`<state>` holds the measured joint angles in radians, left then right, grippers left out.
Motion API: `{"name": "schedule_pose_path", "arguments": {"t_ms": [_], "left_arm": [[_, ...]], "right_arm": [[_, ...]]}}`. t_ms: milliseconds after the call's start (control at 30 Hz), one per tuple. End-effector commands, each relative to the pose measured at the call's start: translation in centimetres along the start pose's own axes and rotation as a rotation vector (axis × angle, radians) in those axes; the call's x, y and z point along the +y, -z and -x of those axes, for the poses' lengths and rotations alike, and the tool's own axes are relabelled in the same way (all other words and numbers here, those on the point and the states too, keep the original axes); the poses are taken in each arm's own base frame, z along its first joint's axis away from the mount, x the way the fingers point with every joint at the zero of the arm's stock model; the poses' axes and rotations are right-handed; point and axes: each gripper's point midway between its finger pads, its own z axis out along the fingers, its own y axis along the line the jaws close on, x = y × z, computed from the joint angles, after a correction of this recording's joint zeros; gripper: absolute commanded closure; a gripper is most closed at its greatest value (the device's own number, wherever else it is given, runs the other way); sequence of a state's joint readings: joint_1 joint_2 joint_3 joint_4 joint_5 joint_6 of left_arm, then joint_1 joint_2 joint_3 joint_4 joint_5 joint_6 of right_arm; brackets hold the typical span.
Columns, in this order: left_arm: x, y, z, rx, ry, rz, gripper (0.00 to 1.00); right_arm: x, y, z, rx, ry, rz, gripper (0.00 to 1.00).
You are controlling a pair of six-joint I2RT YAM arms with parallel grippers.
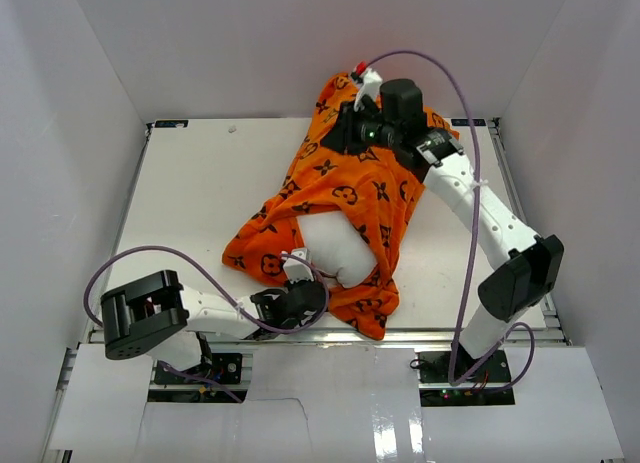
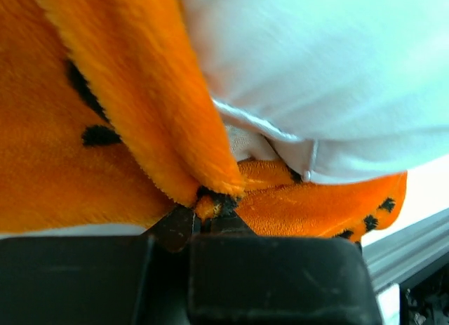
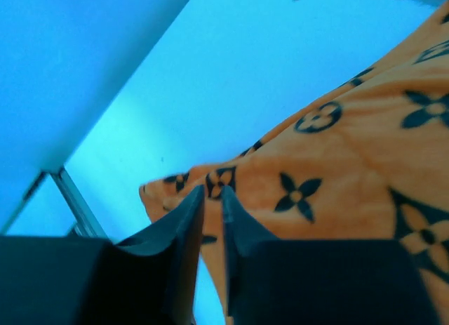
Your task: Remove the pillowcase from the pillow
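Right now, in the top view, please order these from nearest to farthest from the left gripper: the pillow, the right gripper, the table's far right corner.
1. The pillow, just beyond the left gripper.
2. The right gripper, back middle.
3. The table's far right corner, back right.

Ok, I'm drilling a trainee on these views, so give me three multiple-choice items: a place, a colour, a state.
1. Where does the pillow show?
A. at the near end of the pillowcase
B. at its far end
C. fully out beside it

2. What colour are the motifs on the pillowcase?
A. white
B. green
C. dark

3. How is the left gripper?
A. wide open
B. shut on the edge of the pillowcase
C. shut on the pillow

Key: 1 A, white bulges from the near opening; 2 C, dark flowers and circles on orange; 3 B, orange fabric is pinched in its jaws.
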<state>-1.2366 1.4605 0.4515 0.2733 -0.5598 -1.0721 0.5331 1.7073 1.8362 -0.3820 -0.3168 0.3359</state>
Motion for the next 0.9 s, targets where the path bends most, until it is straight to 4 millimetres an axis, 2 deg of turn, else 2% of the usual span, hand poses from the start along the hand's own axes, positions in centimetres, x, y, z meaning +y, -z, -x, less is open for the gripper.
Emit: {"name": "schedule_pose_path", "arguments": {"t_ms": [0,33,67,133,200,233,267,333,367,400,433,467,500,633,667,700,733,767,800,867], "left_arm": [[2.2,1.4,-1.4,0.082,-0.084,0.057,1.00],[2.3,1.5,-1.3,0.074,-0.082,0.056,1.00],[2.3,1.6,-1.1,0.069,-0.075,0.052,1.00],[2.1,1.8,-0.5,0.055,-0.064,0.048,1.00],[1.9,1.9,0.1,0.047,-0.061,0.052,1.00],[1.8,1.9,0.3,0.043,-0.061,0.053,1.00],[1.6,2.0,0.6,0.036,-0.055,0.050,1.00],[1.1,2.1,0.9,0.028,-0.047,0.039,1.00],[1.0,2.2,0.9,0.030,-0.044,0.032,1.00],[0.7,2.2,1.0,0.027,-0.036,0.022,1.00],[0.6,2.2,0.9,0.034,-0.023,0.016,1.00],[0.4,2.1,0.8,0.036,-0.015,0.007,1.00],[0.5,2.0,0.5,0.044,-0.012,0.011,1.00],[0.5,1.7,0.0,0.061,-0.004,0.015,1.00],[0.3,1.7,-0.1,0.066,-0.002,0.008,1.00],[0.3,1.8,-0.2,0.069,0.000,0.004,1.00],[0.2,1.9,-0.2,0.070,0.001,0.000,1.00],[0.1,1.9,-0.2,0.071,0.001,-0.003,1.00],[0.2,2.0,-0.3,0.071,-0.001,-0.001,1.00],[0.3,2.0,-0.4,0.069,0.014,0.003,1.00]], "right_arm": [[2.1,0.7,-3.9,0.062,0.169,0.064,0.74],[0.8,1.0,-6.7,0.106,0.159,0.017,0.71],[1.6,2.9,-6.0,0.056,0.181,0.020,0.68],[1.1,4.3,-7.2,0.051,0.189,-0.011,0.57],[0.4,6.5,-8.6,0.051,0.198,-0.065,0.45],[0.4,7.3,-9.2,0.058,0.202,-0.073,0.41],[0.4,8.6,-10.5,0.069,0.207,-0.081,0.35],[0.7,9.6,-12.3,0.091,0.222,-0.083,0.31],[1.2,10.7,-12.5,0.075,0.232,-0.079,0.30],[0.9,10.8,-14.9,0.117,0.234,-0.077,0.30],[1.0,11.8,-15.1,0.094,0.244,-0.096,0.30],[0.7,11.9,-17.8,0.139,0.245,-0.097,0.30],[1.2,12.4,-17.8,0.106,0.250,-0.080,0.30],[2.7,12.0,-21.8,0.126,0.244,-0.013,0.29],[3.8,11.8,-23.0,0.146,0.261,0.014,0.27],[3.8,11.5,-24.4,0.152,0.277,-0.026,0.20],[2.6,11.3,-24.5,0.143,0.282,-0.084,0.18],[3.1,11.2,-25.4,0.148,0.291,-0.098,0.17],[1.4,11.1,-26.0,0.146,0.302,-0.194,0.16],[1.9,10.6,-27.0,0.148,0.307,-0.197,0.16]]}}
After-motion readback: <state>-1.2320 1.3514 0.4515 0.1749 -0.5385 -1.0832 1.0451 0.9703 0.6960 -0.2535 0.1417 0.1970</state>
